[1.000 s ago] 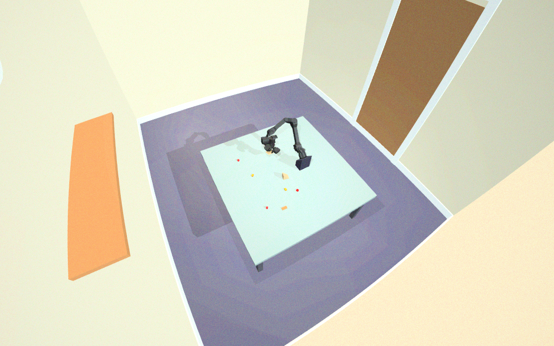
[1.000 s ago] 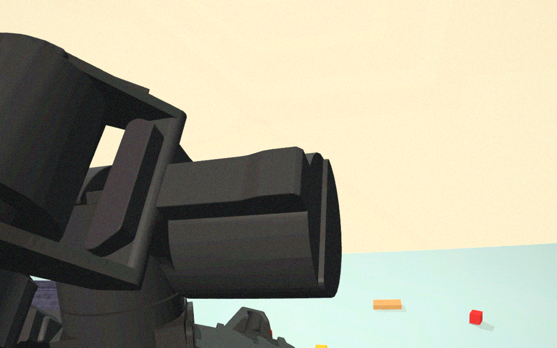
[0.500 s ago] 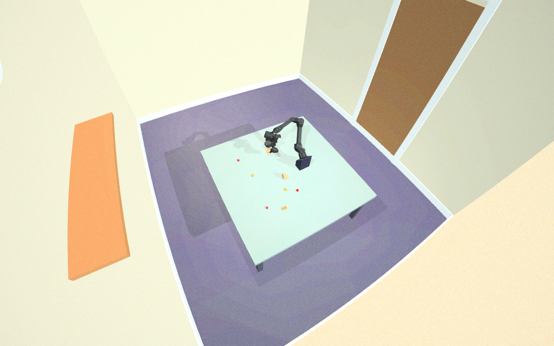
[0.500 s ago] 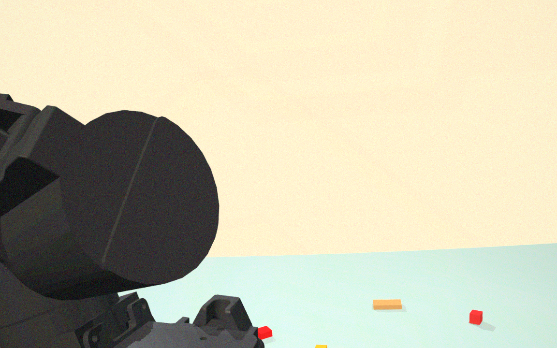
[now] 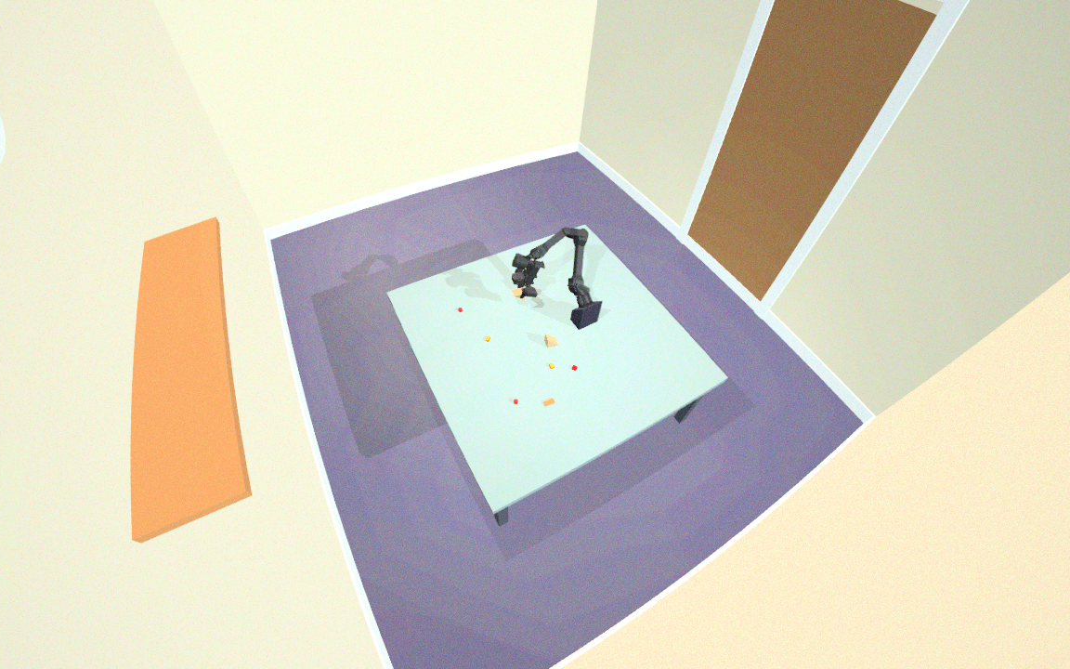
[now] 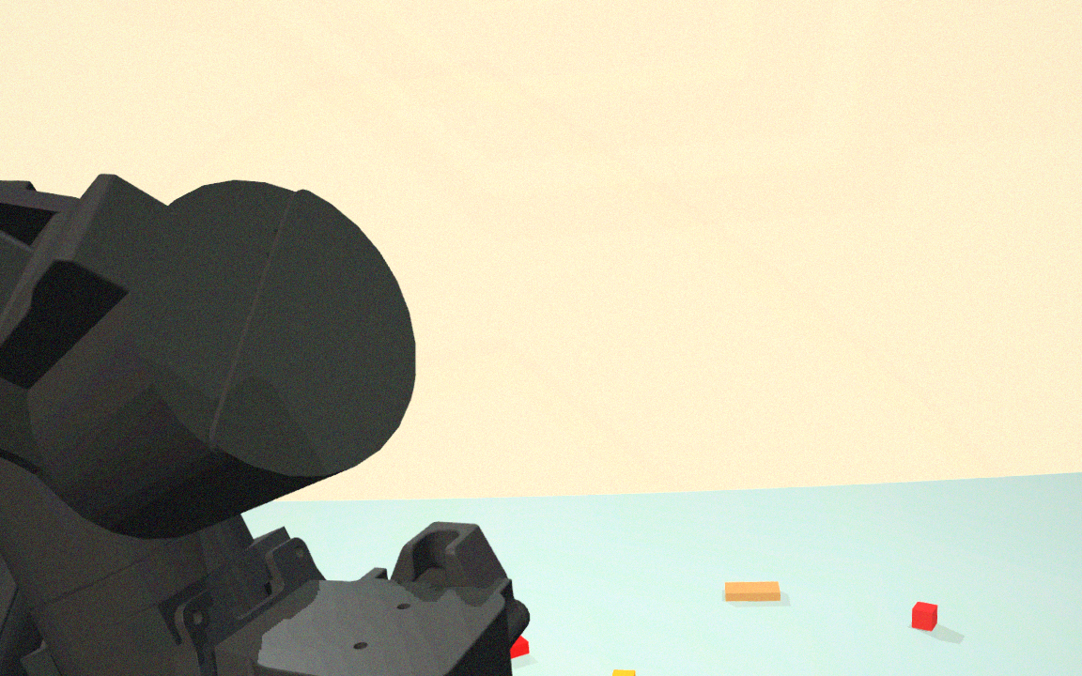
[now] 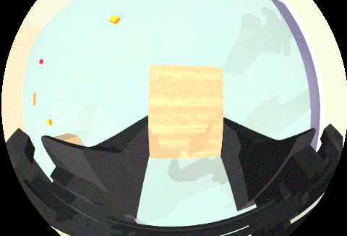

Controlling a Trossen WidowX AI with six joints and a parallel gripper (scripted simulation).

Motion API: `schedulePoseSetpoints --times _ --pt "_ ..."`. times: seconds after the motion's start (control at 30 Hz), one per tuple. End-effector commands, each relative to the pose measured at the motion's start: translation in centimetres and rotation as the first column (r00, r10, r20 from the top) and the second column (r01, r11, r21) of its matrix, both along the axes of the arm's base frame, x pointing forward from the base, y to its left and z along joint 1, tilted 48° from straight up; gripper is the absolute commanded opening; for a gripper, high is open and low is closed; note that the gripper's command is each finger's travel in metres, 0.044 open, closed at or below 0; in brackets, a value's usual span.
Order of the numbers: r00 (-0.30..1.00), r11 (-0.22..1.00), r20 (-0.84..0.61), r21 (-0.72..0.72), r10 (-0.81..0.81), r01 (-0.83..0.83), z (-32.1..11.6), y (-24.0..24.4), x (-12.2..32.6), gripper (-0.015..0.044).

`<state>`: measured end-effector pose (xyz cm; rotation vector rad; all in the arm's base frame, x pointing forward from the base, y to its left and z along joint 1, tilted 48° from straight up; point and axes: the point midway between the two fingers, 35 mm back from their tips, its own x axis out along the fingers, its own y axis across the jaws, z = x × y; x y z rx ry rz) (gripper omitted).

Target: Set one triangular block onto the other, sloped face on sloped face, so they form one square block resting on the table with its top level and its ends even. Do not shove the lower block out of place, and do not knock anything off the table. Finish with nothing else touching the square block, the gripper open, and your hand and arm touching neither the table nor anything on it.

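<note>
My gripper is shut on a light wooden triangular block, held above the table, toward its back in the top view. In the wrist view one rectangular face of the held block shows between the fingers; its slope direction cannot be told. The other triangular block stands on the table, apart from the held one, to the lower right of the gripper in the top view. In the wrist view the left finger partly hides it. In the exterior view the arm fills the left, and neither block shows.
The pale table also bears an orange bar. Red cubes and yellow pieces lie around. One yellow piece and one red cube are near the standing block.
</note>
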<state>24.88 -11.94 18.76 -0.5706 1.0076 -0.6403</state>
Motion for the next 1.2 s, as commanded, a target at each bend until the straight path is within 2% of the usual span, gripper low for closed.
schedulePoseSetpoints --times 0.0,0.6,1.17 --pt "1.0 0.999 -0.007 0.033 0.01 -0.01 -1.1 1.2 0.5 0.0" --pt "0.997 0.99 -0.069 0.138 0.045 -0.035 -6.2 7.4 2.0 0.0" --pt "0.992 0.983 -0.121 0.184 0.046 -0.023 -10.7 13.9 0.9 0.0"
